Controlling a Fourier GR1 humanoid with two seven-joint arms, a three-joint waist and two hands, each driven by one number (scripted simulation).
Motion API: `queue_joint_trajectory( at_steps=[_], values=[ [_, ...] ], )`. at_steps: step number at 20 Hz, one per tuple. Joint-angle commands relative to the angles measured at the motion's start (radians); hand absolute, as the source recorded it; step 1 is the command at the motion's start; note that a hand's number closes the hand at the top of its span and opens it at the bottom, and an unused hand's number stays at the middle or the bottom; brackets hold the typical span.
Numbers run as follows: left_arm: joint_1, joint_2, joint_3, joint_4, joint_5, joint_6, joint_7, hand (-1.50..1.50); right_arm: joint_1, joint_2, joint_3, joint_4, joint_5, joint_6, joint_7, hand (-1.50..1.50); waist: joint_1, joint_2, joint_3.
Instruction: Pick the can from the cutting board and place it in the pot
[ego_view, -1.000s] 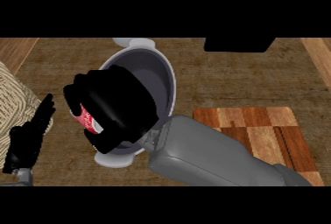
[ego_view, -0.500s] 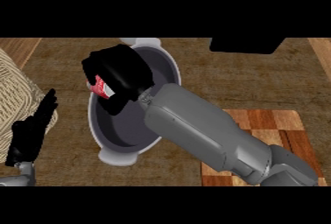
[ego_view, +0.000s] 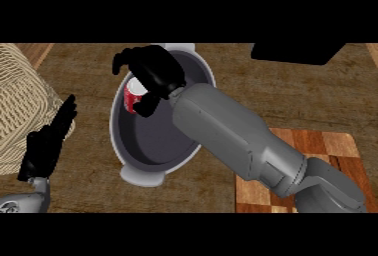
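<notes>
The red and white can (ego_view: 134, 96) lies inside the grey pot (ego_view: 159, 142), against its far left wall. My right hand (ego_view: 156, 72) hovers just above the can, fingers spread past the pot's rim and thumb hanging beside the can, not wrapped round it. My right forearm crosses the pot from the lower right and hides its right side. The wooden cutting board (ego_view: 325, 147) lies at the lower right with nothing showing on it. My left hand (ego_view: 46, 145) rests open at the left edge, fingers up.
A woven basket (ego_view: 18, 100) fills the left edge beside my left hand. A black box (ego_view: 295, 52) stands at the top right. The pot's near handle (ego_view: 146, 176) points toward me. Brown counter (ego_view: 295, 100) shows between the pot and the box.
My right hand carried the can to the right over the pot, and its fingers have come apart. The can now shows more fully, lying in the pot. My left hand stayed put.
</notes>
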Motion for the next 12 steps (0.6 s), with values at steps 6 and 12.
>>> queue_joint_trajectory(
  at_steps=[6, 12],
  values=[
    [-0.014, -0.017, -0.009, 0.044, -0.005, -0.008, -0.039, 0.0, 0.003, 0.0, 0.003, 0.084, -0.195, 0.006, -0.147, -1.5, 0.019, 0.006, 0.0],
    [-0.016, -0.007, 0.002, 0.034, -0.005, -0.009, -0.023, 0.0, 0.019, 0.0, -0.138, -0.024, -0.391, -0.075, -0.277, -1.5, 0.015, 0.002, 0.002]
  ],
)
